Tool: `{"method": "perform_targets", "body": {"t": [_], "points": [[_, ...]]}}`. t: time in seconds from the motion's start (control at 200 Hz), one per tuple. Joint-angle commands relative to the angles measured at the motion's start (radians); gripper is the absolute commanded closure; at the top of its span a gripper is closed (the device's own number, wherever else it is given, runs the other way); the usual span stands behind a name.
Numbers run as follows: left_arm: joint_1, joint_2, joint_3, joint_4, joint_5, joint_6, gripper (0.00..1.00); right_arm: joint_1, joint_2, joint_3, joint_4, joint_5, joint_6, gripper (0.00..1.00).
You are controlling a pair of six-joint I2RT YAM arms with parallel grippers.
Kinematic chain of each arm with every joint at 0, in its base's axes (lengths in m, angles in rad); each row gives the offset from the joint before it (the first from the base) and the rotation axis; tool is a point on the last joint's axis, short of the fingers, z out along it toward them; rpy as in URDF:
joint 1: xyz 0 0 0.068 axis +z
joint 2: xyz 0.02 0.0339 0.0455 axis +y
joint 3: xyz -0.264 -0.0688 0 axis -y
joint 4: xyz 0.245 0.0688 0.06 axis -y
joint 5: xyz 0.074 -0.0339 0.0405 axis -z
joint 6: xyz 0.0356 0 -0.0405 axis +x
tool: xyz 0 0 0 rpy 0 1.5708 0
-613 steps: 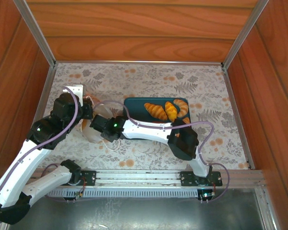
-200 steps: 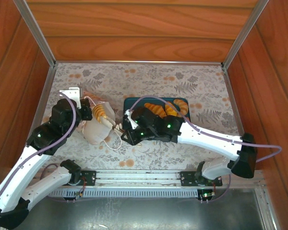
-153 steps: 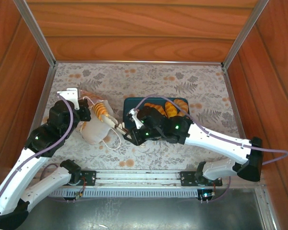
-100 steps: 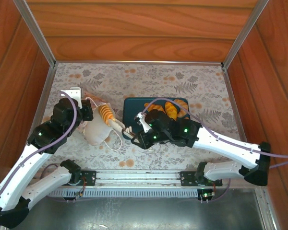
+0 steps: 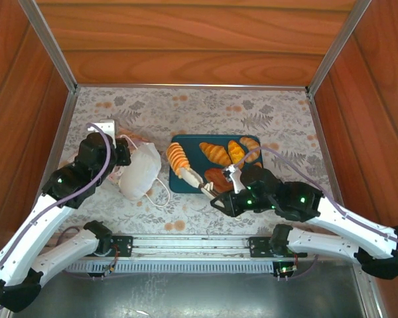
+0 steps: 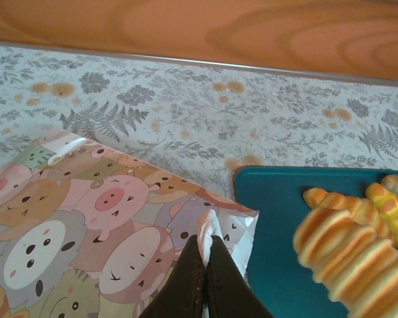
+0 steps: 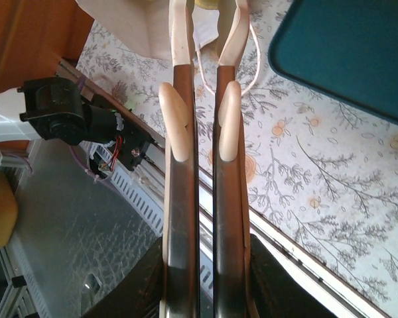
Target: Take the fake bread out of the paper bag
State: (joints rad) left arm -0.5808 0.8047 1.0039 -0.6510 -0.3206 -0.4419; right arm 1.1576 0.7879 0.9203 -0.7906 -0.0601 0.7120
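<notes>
Our left gripper (image 5: 124,157) is clamped on the edge of the paper bag (image 5: 142,173). In the left wrist view its fingers (image 6: 194,278) press together on a fold of white paper at the bag's corner, and the cartoon pig print spreads away to the left. The bag lies slumped on the floral table cover (image 5: 205,109), just left of the teal tray (image 5: 191,144), and a cord handle (image 5: 160,195) loops toward the near edge.

Our right gripper (image 5: 189,175) holds a ridged roll (image 5: 176,158) by its near end, jaws narrow around it. The roll sits at the tray's left edge, apart from the bag; we cannot tell whether it touches the tray. In the right wrist view the two fingers (image 7: 182,99) run nearly parallel with a slim gap between them.

On the tray we see croissants (image 5: 214,153) side by side toward the far edge and a reddish pastry (image 5: 219,177) nearer us, just beside the right gripper's fingers
</notes>
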Motion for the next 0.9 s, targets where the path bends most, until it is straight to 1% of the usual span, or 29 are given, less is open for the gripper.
{"method": "perform_targets", "body": {"t": [0.0, 0.135, 0.31, 0.395, 0.47, 0.56, 0.59, 0.635, 0.79, 0.9], "points": [[0.003, 0.007, 0.036, -0.004, -0.023, 0.002, 1.0, -0.011, -0.05, -0.03, -0.021, 0.075, 0.047, 0.73], [0.004, 0.007, 0.042, -0.004, -0.02, 0.001, 1.0, -0.039, -0.014, -0.052, -0.019, 0.108, 0.075, 0.72], [0.004, -0.011, 0.042, -0.006, -0.031, 0.007, 1.0, -0.082, 0.075, -0.113, 0.142, -0.025, 0.083, 0.72], [0.003, -0.016, 0.044, -0.006, -0.029, 0.008, 1.0, -0.101, 0.102, -0.14, 0.206, -0.06, 0.105, 0.71], [0.004, -0.013, 0.047, -0.006, -0.029, 0.008, 1.0, -0.126, 0.11, -0.184, 0.248, -0.088, 0.147, 0.69], [0.003, -0.007, 0.052, -0.007, -0.025, 0.008, 1.0, -0.155, 0.126, -0.221, 0.236, -0.125, 0.174, 0.67], [0.003, -0.007, 0.052, -0.006, -0.023, 0.008, 1.0, -0.158, 0.131, -0.226, 0.215, -0.118, 0.181, 0.65], [0.004, -0.006, 0.052, -0.006, -0.022, 0.005, 1.0, -0.161, 0.137, -0.231, 0.186, -0.109, 0.188, 0.64], [0.004, -0.004, 0.052, -0.006, -0.016, 0.006, 1.0, -0.166, 0.147, -0.225, 0.144, -0.133, 0.17, 0.61], [0.003, -0.004, 0.055, -0.006, -0.017, 0.005, 1.0, -0.167, 0.134, -0.207, 0.11, -0.119, 0.166, 0.59]]}}
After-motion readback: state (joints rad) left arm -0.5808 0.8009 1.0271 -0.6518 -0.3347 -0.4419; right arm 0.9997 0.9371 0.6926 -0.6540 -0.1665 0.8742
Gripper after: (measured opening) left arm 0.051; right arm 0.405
